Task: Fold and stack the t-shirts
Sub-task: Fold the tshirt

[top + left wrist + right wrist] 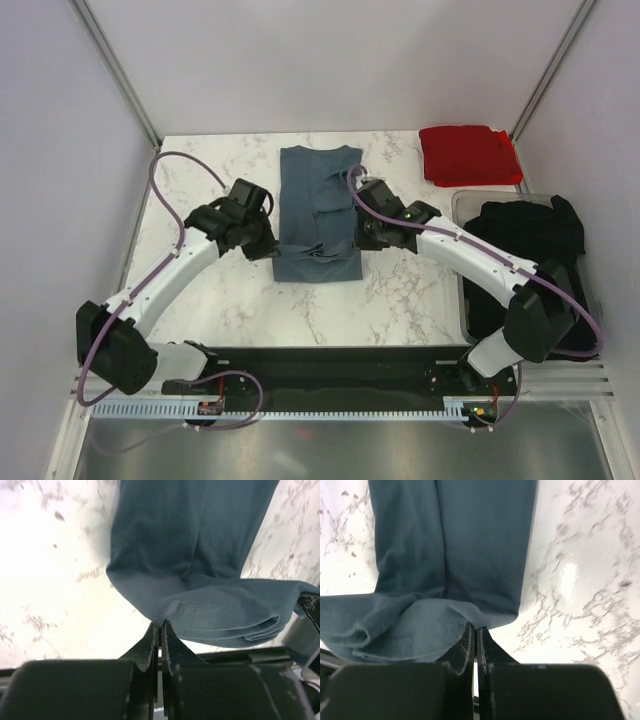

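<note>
A slate blue-grey t-shirt (318, 205) lies in the middle of the marble table (200, 170), folded lengthwise into a narrow strip, its near end rumpled and doubled over. A bright red t-shirt (468, 155), folded flat, sits at the far right corner. Black t-shirts (525, 240) are heaped in a bin (462, 200) on the right.

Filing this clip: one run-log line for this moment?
phase: folding blue-grey t-shirt | left gripper: shut on hem | right gripper: shut on hem | red t-shirt: folded, far right | black t-shirts: in bin
</note>
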You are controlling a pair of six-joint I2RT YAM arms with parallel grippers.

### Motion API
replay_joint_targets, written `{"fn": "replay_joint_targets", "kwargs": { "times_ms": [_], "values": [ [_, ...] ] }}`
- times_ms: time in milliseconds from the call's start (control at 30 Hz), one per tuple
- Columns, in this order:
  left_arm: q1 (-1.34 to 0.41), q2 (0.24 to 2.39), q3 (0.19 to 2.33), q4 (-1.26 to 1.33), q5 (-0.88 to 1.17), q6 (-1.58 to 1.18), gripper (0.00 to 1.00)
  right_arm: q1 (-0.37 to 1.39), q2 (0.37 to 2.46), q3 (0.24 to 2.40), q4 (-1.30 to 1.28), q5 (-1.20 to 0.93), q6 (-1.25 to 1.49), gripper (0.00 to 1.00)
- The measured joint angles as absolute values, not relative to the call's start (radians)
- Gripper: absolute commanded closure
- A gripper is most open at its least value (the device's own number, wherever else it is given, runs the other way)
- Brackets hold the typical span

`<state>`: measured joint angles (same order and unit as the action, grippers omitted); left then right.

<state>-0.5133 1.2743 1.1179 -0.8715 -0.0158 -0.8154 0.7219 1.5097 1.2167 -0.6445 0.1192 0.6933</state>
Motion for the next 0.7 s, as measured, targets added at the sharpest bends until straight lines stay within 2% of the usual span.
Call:
{"fn": "replay_joint_targets", "kwargs": {
  "times_ms": [267, 700],
  "values": [
    [-0.421, 1.468, 1.251, -0.822, 0.027, -0.73, 0.98, 0.633, 1.647, 1.388, -0.646, 0.113, 0.592, 1.0],
    [-0.342, 1.737, 1.443, -0.788, 0.075, -0.644, 0.98, 0.558, 1.84, 1.502, -0.643, 0.062, 0.516, 1.0]
  ]
}}
